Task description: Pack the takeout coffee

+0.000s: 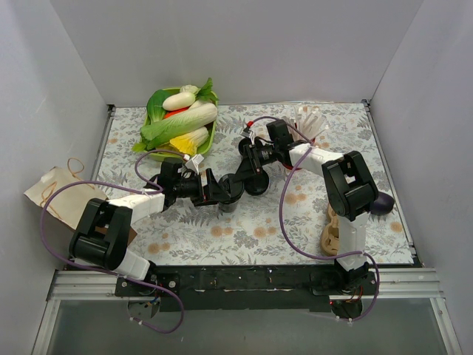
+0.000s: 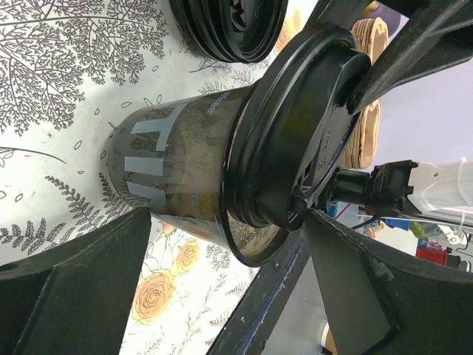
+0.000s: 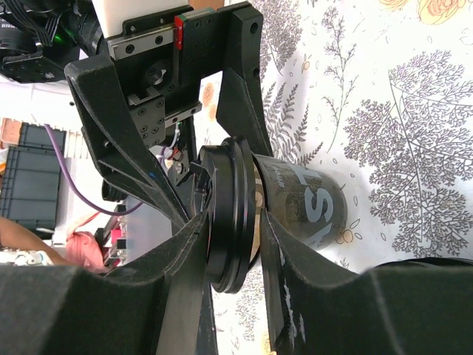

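The takeout coffee (image 2: 177, 170) is a dark cup with white lettering, standing on the floral mat at mid-table (image 1: 229, 205). Its black sip lid (image 2: 295, 126) sits tilted on the rim. My right gripper (image 3: 230, 222) is shut on that lid (image 3: 229, 185), one finger on its top and the other under its rim against the cup (image 3: 318, 200). My left gripper (image 2: 229, 222) is open beside the cup. Its fingers (image 2: 81, 281) stand wide apart, one low near the mat and one high, and do not grip the cup.
A stack of black lids (image 2: 229, 29) lies just to the right of the cup. A green tray of vegetables (image 1: 181, 122) is at the back left. A red cup of white sticks (image 1: 312, 122) stands back right. The tan pulp carrier (image 1: 332, 222) is front right, and a paper bag (image 1: 63, 196) lies far left.
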